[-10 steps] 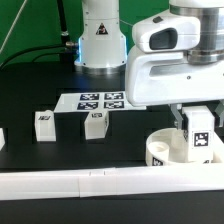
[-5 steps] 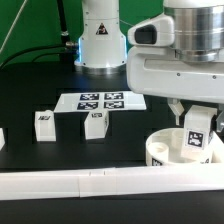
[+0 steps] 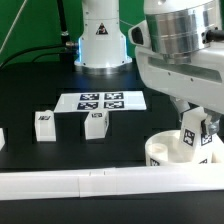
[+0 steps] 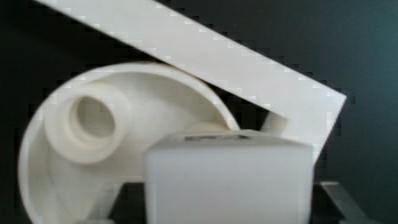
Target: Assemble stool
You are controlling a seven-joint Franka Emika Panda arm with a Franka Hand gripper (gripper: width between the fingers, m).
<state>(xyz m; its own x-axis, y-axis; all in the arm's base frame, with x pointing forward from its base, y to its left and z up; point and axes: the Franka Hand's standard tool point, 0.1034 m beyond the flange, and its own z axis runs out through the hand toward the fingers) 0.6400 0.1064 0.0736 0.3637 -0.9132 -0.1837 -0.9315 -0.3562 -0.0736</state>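
Observation:
The round white seat disc (image 3: 168,150) lies at the exterior view's right, against the long white rail. My gripper (image 3: 196,128) is shut on a white blocky leg (image 3: 195,135) with a marker tag and holds it tilted just over the disc. In the wrist view the leg (image 4: 228,180) fills the space between my fingers (image 4: 352,205), with the seat disc (image 4: 125,125) and its round recess behind it. Two more legs (image 3: 44,123) (image 3: 95,124) stand on the black table at the left and middle.
The marker board (image 3: 99,101) lies flat behind the loose legs. A long white rail (image 3: 90,182) runs along the front; another rail (image 4: 214,55) crosses the wrist view. A white piece (image 3: 2,138) sits at the left edge. The robot base (image 3: 100,40) stands behind.
My wrist has rotated, so the held leg now tilts over the seat disc. The loose legs and the disc have not moved.

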